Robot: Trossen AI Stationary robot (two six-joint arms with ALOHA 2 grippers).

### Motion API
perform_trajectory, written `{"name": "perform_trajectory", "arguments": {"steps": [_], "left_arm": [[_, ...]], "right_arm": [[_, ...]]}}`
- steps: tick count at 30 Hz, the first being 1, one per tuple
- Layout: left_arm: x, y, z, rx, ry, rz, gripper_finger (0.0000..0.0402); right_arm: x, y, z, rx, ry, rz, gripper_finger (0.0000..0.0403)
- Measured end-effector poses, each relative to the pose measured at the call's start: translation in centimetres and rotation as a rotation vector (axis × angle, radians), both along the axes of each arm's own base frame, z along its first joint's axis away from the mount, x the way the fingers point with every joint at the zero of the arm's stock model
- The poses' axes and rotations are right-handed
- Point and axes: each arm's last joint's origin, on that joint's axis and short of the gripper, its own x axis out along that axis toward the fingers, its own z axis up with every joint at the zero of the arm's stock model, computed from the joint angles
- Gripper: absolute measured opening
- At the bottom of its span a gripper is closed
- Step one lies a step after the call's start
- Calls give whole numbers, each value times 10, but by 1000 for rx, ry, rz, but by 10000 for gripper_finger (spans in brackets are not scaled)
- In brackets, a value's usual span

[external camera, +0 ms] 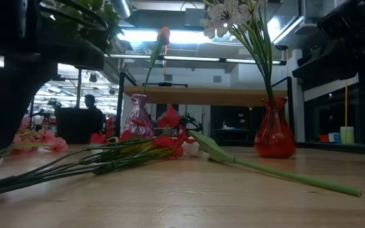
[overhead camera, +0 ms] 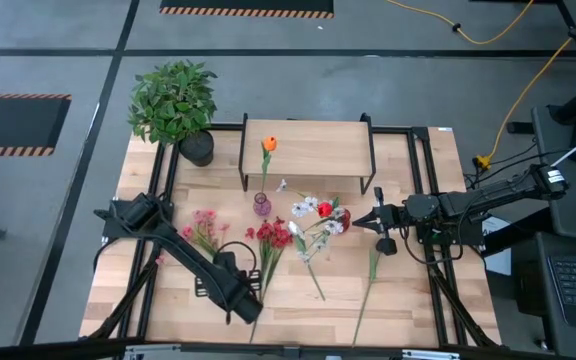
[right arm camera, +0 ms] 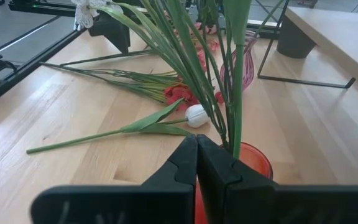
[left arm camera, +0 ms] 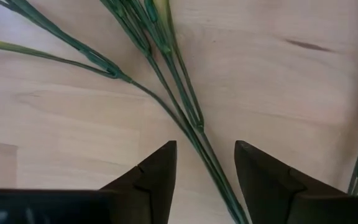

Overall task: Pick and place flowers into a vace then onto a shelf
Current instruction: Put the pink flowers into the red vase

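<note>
A: Where's the left gripper [overhead camera: 253, 308]?

B: Low over the table [overhead camera: 418, 290], near the front edge, left of centre. Fingers [left arm camera: 160, 171] spread apart, green stems [left arm camera: 191, 124] running between them. From the wrist view I can't tell if either finger touches a stem; nothing is pinched.

A: Right gripper [overhead camera: 365, 220]?

B: Right half of the table, mid-depth. Fingers pressed together, nothing between them. The tips sit just beside the red glass vase [external camera: 274, 134], at its rim.

A: What's in that vase?

B: White flowers [external camera: 228, 16] on long green stems, standing upright above the rim. In the high view they spread out just left of the right gripper.

A: Other flowers?

B: Red flowers [overhead camera: 273, 234] lie flat at table centre, stems pointing to the front edge, toward the left gripper. Pink flowers [overhead camera: 204, 222] lie left of them, near the left arm. One white tulip [right arm camera: 196, 115] lies on its side with its long leafy stem flat on the wood. One more stem [overhead camera: 370, 278] lies loose right of centre, running toward the front edge.

A: Second vase?

B: Small purple vase [overhead camera: 262, 204], upright, just in front of the shelf's left leg. Holds one orange tulip [overhead camera: 269, 144], its bloom over the shelf top.

A: Shelf [overhead camera: 318, 150]?

B: At the back edge, centre. Light wood top, black legs. Nothing standing on it.

A: Anything else?

B: Potted plant [overhead camera: 173, 100] at the back left corner.
</note>
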Motion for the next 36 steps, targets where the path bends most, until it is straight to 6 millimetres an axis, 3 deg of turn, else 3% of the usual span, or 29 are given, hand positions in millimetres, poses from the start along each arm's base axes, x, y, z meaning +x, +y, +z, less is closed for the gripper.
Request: {"name": "perform_trajectory", "arguments": {"steps": [5,13,23,36], "left_arm": [[4,-4,-17,-10,28,1,154],[5,-7,-26,18,29,-30,144],[3,-11,-28,47,1,-67,10],[-15,-16,-14,119,13,-129,3]], "right_arm": [[0,0,0,0,0,0,12],[0,0,0,0,-1,0,12],[0,0,0,1,-3,0,12],[0,0,0,1,-5,-1,12]]}}
